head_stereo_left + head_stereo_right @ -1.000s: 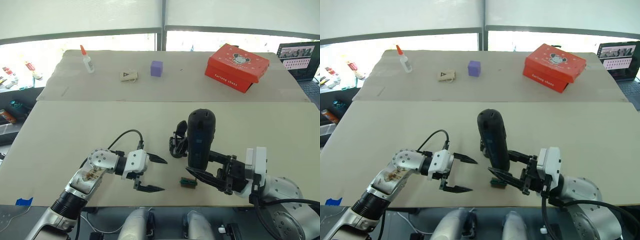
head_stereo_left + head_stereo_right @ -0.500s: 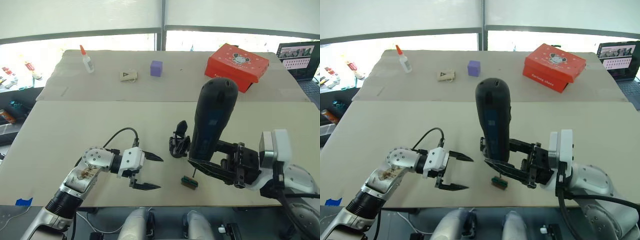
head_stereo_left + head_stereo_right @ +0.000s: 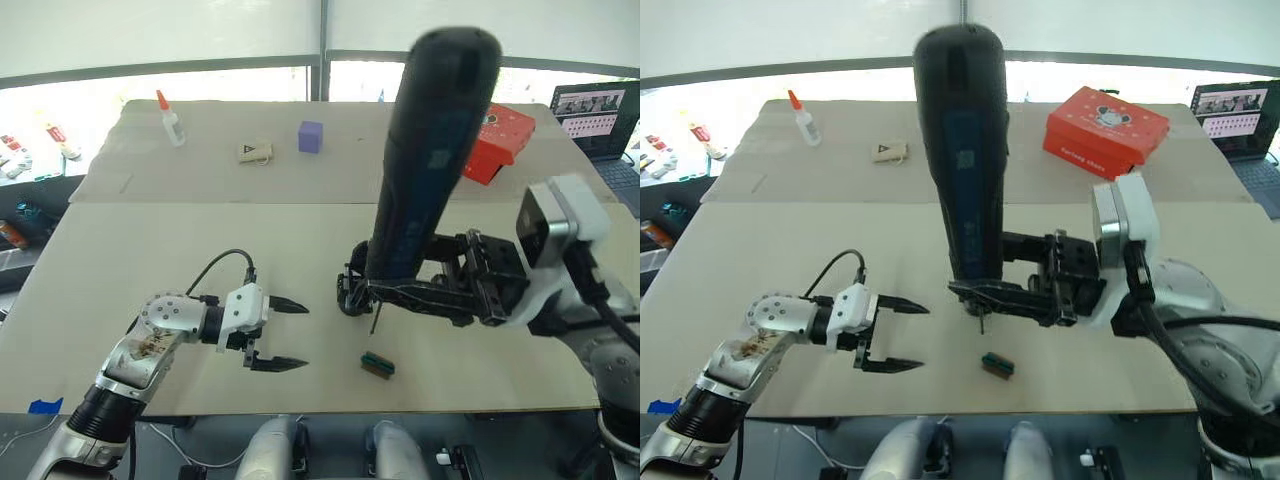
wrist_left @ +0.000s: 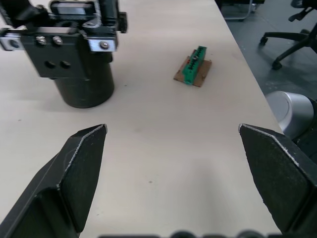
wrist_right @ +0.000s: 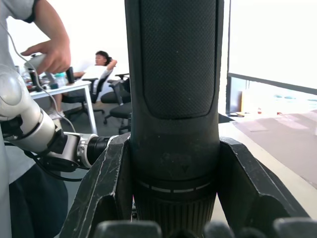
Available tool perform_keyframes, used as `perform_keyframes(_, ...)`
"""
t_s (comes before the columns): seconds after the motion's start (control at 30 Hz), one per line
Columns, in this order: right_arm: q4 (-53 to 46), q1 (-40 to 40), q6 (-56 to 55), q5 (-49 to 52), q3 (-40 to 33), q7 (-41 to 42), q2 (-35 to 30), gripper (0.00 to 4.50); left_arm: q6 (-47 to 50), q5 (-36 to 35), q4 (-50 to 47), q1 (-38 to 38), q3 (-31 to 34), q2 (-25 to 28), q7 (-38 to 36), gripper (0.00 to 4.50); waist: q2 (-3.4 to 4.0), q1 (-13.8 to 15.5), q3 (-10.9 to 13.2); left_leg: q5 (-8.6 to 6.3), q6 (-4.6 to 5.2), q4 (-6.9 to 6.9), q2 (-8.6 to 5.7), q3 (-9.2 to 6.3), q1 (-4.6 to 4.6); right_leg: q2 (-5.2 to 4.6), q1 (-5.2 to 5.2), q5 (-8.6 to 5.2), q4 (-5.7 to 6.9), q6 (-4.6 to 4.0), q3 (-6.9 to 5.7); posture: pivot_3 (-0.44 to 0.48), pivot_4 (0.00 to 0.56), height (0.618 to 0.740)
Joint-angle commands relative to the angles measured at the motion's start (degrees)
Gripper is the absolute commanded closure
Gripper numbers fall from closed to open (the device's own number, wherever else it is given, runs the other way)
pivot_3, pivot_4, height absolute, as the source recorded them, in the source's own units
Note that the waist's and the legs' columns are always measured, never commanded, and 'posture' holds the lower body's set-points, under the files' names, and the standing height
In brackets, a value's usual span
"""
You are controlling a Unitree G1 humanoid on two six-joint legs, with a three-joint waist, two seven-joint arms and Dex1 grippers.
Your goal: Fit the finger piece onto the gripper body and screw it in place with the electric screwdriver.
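My right gripper point(image 3: 400, 278) is shut on the lower end of the electric screwdriver point(image 3: 430, 150), a thick black cylinder with a blue label, held upright in the air. Its thin bit point(image 3: 373, 322) points down, well above the table. The gripper body point(image 4: 81, 54), a black assembly on a round base, stands on the table partly behind the screwdriver point(image 3: 965, 150). A short way to its left, my left gripper point(image 3: 304, 336) hangs open and empty. The finger piece is hidden. In the right wrist view both fingers point(image 5: 106, 193) clamp the tool.
A small green block point(image 3: 377, 365) lies near the table's front edge, below the bit. At the back stand a red box point(image 3: 500, 140), a purple cube point(image 3: 311, 136), a small tag point(image 3: 256, 152) and a glue bottle point(image 3: 168, 117). A laptop point(image 3: 595, 110) sits far right. A person's arm point(image 5: 49, 39) shows nearby.
My right gripper has lifted the screwdriver well up, so its bit now hangs above the table beside the gripper body. My left gripper has drawn back slightly to the left, still open.
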Motion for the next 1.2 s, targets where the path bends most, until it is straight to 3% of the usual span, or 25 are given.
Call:
perform_keyframes(0.03, 3.92, -7.19, 1.36, 1.34, 0.83, 2.08, 1.88, 2.56, 1.54, -2.01, -1.25, -1.08, 3.34, 1.42, 0.52, 0.00, 0.00, 0.01, 0.00, 0.00, 0.00, 0.00, 0.00, 0.01, 0.00, 0.00, -0.01, 0.00, 0.00, 0.00, 0.00, 0.000, 0.150, 0.740)
perform_keyframes(0.4, 15.10, -22.44, 4.65, -4.62, 5.78, 5.44, 10.34, 2.56, 1.00, 0.29, 4.28, -6.97, 1.72, -1.96, 1.43, 0.00, 0.00, 0.03, 0.00, 0.00, 0.01, -0.01, -0.04, 0.03, -0.05, 0.02, 0.00, 0.01, 0.24, 0.01, -0.09, 0.000, 0.150, 0.740)
perform_keyframes(0.7, 19.82, -23.93, 4.53, -12.18, 7.45, 9.66, 12.49, 2.56, -4.15, 4.58, 12.69, -12.58, -1.97, -8.91, 2.56, 0.00, -0.02, -0.15, -0.01, 0.00, 0.01, -0.02, -0.08, 0.09, -0.09, 0.04, -0.04, 0.02, 0.25, 0.04, -0.12, 0.000, 0.150, 0.740)
perform_keyframes(1.2, 22.93, -23.91, 5.14, -18.48, 7.38, 14.79, 12.21, 2.56, -7.69, 7.58, 17.26, -15.19, -4.33, -13.43, 2.77, 0.00, -0.02, -0.10, 0.00, 0.01, 0.00, -0.03, -0.07, 0.09, -0.09, 0.05, -0.04, 0.02, 0.22, 0.04, -0.13, 0.000, 0.150, 0.740)
